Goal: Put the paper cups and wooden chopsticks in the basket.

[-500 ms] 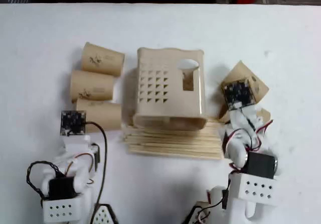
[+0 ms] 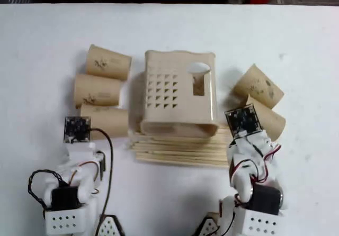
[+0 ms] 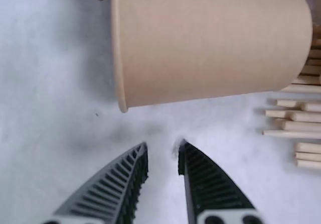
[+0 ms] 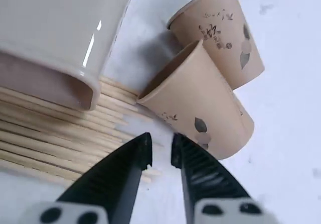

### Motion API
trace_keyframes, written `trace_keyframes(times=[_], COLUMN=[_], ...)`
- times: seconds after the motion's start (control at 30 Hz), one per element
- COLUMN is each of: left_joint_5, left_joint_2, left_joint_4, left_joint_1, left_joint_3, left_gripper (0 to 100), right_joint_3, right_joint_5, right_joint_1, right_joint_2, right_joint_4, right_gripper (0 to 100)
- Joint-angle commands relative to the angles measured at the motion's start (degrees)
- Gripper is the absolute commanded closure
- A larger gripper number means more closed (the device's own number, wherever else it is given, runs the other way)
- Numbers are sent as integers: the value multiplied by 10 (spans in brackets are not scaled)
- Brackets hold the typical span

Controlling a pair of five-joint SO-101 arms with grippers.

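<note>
five paper cups (image 2: pixel 97 89): three lie on their sides left of the basket, two on its right; none is inside.
basket (image 2: pixel 159 66): tipped on its side mid-table (image 2: pixel 175 29), mouth towards the arms.
wooden chopsticks (image 2: pixel 180 150): flat heap just before the basket mouth, some tucked under its rim.
left gripper (image 3: pixel 163 151): jaws a crack apart, empty, just short of the nearest left cup (image 3: pixel 210 43).
right gripper (image 4: pixel 161 141): jaws a crack apart, empty, beside the nearer right cup (image 4: pixel 200 103).
step: probably a first pickup; nothing packed yet.
next: widen the jaws, pinch a cup wall.
in the way: the tipped basket; cups may roll.
</note>
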Motion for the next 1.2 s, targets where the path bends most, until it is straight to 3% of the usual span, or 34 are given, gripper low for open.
trace_keyframes(times=[0.0,0.17,0.4,0.53,0.73,1.17], left_joint_5=[2,2,2,2,2,2], left_joint_2=[-4,-4,-4,-4,-4,-4], left_joint_4=[3,3,3,3,3,3], left_joint_1=[-4,-4,-4,-4,-4,-4], left_joint_3=[0,0,0,0,0,0], left_gripper=[883,883,883,883,883,883], right_joint_3=[-90,-240,-396,-507,-730,-1067], right_joint_5=[5,1,-93,-93,-88,-92], right_joint_1=[-13,-59,-106,-138,-173,-205], right_joint_2=[46,226,502,634,829,1108], right_joint_4=[4,31,26,20,73,182], right_gripper=[882,886,885,875,763,762])
